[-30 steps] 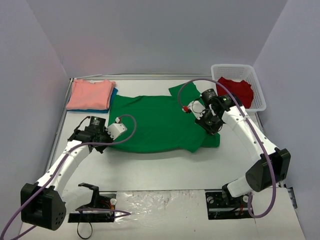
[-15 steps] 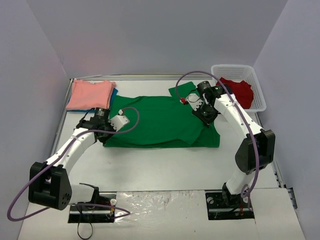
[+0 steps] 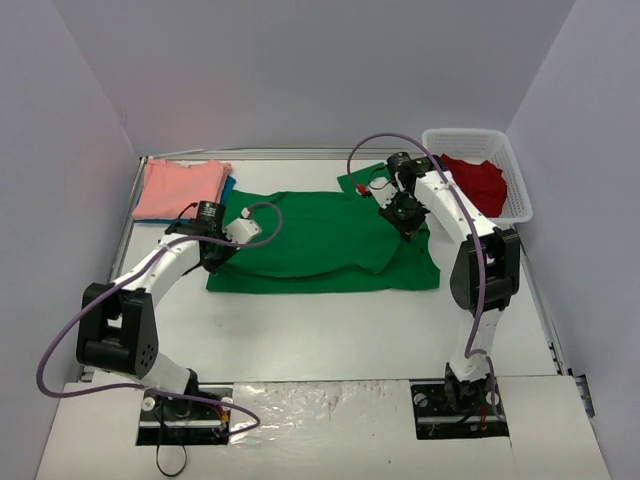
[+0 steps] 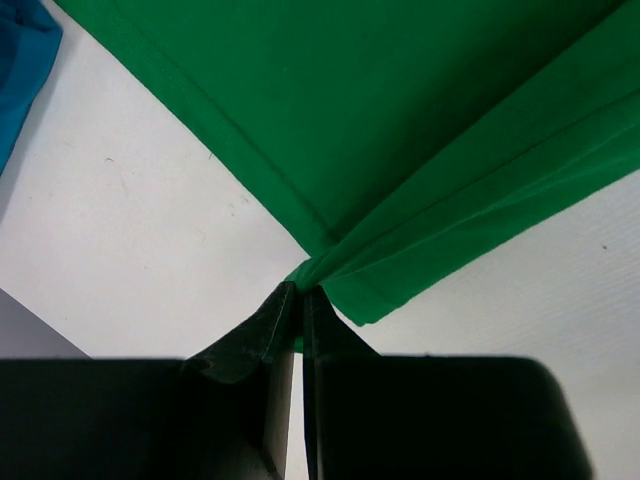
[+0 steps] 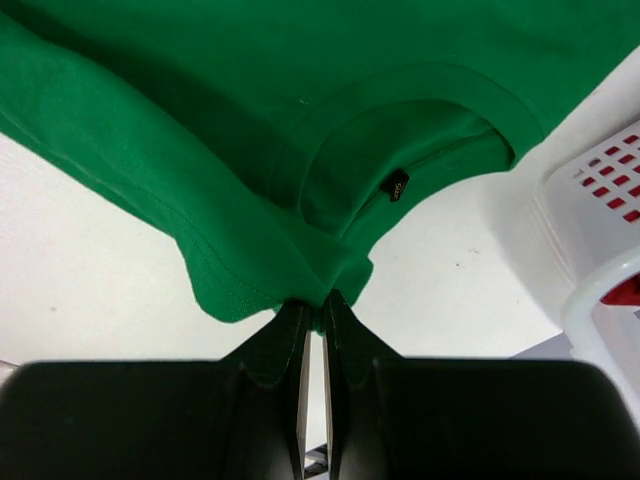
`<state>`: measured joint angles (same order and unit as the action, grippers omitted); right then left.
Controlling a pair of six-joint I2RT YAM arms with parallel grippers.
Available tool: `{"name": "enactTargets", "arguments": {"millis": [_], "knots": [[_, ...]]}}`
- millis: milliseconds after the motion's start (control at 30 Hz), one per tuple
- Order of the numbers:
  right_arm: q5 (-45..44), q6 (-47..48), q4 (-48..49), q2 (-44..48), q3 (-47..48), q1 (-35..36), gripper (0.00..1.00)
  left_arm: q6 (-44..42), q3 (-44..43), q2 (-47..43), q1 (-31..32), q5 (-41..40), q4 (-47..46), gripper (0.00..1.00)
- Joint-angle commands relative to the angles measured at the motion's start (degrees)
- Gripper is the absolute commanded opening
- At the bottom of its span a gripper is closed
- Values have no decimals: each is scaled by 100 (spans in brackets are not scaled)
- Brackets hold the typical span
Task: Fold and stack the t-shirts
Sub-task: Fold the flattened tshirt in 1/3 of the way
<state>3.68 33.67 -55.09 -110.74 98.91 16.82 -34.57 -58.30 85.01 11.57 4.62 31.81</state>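
A bright green t-shirt (image 3: 320, 245) lies across the middle of the table, its near half lifted and folded over. My left gripper (image 3: 213, 248) is shut on the shirt's left edge (image 4: 330, 250). My right gripper (image 3: 408, 215) is shut on the shirt's right edge, near the collar (image 5: 320, 270). A folded salmon-pink t-shirt (image 3: 180, 187) lies on a teal-blue t-shirt (image 3: 228, 186) at the back left; the blue one shows in the left wrist view (image 4: 20, 70). A red t-shirt (image 3: 472, 180) lies in the basket.
A white mesh basket (image 3: 478, 140) stands at the back right, close to my right arm; it also shows in the right wrist view (image 5: 600, 230). Grey walls close in the back and both sides of the table.
Both grippers have carried the green shirt's near edge toward the back, folding it over itself. The shirt now spans a shorter depth.
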Motion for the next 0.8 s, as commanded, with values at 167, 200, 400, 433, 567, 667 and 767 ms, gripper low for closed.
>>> {"name": "enactTargets", "arguments": {"millis": [167,200,400,433,567,667,767], "knots": [[-78,43,-28,-571,418,-170,0,-94,-375,481,-129,12,-237,3],[-87,34,-2,-615,444,-188,0,-103,-392,586,-129,4,-246,3],[-87,8,139,-993,638,-275,0,-103,-480,937,-182,-49,-439,3],[-78,-9,139,-1054,673,-284,0,-103,-489,964,-182,-67,-465,4],[-34,-36,191,-1379,927,-311,0,-68,-533,1166,-199,-76,-562,12],[-96,-80,244,-1573,1120,-320,0,-33,-550,1245,-199,-137,-624,17],[-105,-98,306,-1731,1305,-355,0,2,-542,1263,-199,-181,-668,23]]}}
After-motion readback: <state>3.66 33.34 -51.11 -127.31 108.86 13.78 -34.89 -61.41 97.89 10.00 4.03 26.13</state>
